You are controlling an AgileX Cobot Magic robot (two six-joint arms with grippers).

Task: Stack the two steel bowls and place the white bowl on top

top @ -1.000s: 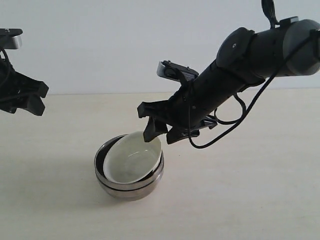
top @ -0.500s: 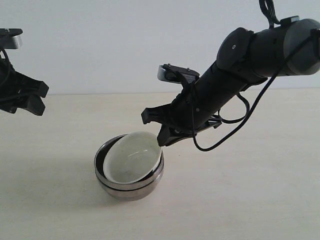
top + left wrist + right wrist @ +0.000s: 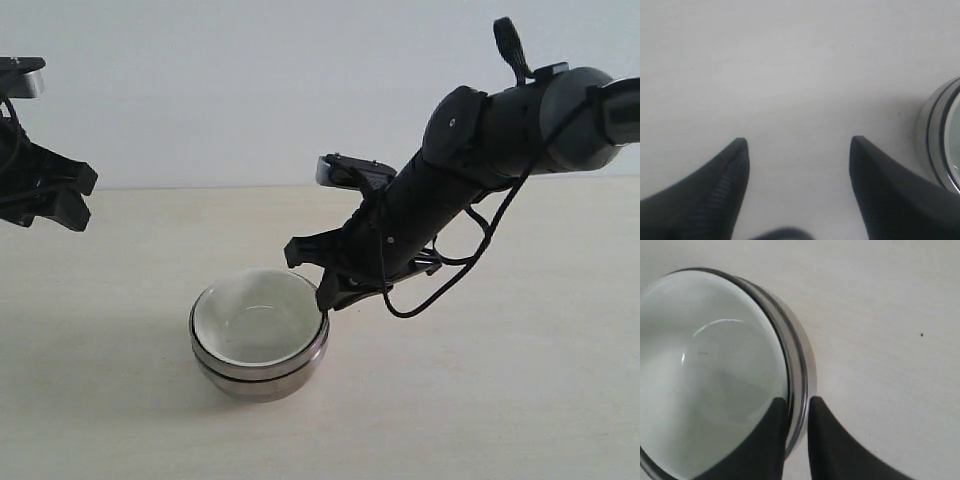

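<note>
right jaws straddle the rims of white bowl (image 3: 705, 370) and steel bowls (image 3: 262, 376) (grip unclear); left jaws gape.

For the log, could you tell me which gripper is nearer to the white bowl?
Right. The right gripper is at the rim of the white bowl; the left gripper hangs raised far off at the exterior view's left edge.

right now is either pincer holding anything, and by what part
Left pincer is open and empty. Right pincer straddles the rim of the white bowl nested in the steel bowls, one finger inside, one outside; whether it grips cannot be told.
</note>
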